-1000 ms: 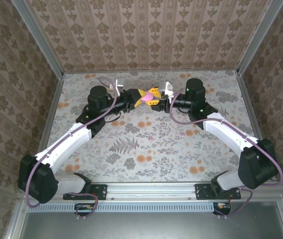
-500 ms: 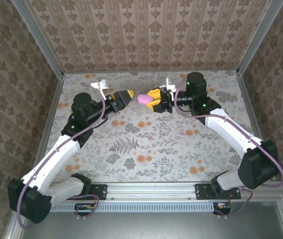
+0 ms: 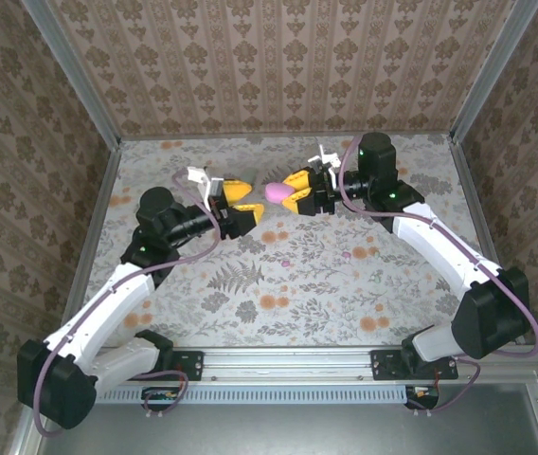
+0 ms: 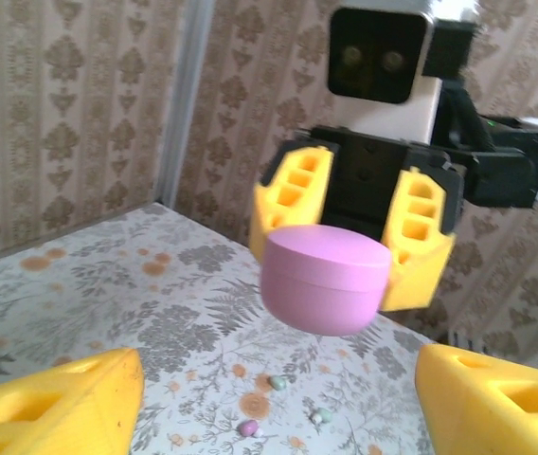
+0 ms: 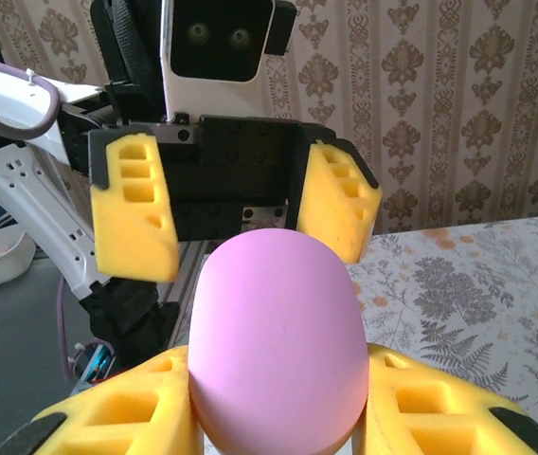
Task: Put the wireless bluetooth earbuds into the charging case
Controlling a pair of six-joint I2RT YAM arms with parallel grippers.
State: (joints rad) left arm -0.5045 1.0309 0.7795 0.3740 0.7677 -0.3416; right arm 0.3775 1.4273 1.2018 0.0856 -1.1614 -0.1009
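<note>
One closed pink case (image 4: pixel 324 280) sits clamped in right gripper (image 3: pixel 286 191); left gripper (image 3: pixel 250 201) gapes.

Held off the flower-print table (image 3: pixel 203 313), over its far middle: a pebble-shaped pink plastic charging case (image 3: pixel 275 191), pinched between the fingers of the right gripper (image 3: pixel 288 191), which comes in from the right. The left gripper (image 3: pixel 253 204) sits just left of the case, jaws spread, the case ahead of its fingertips. On the table, nearer than the case and about at centre, lies one tiny rounded pink-purple plastic bud (image 3: pixel 286 263). A small pinkish piece (image 3: pixel 357 253) lies to its right, well apart.
</note>
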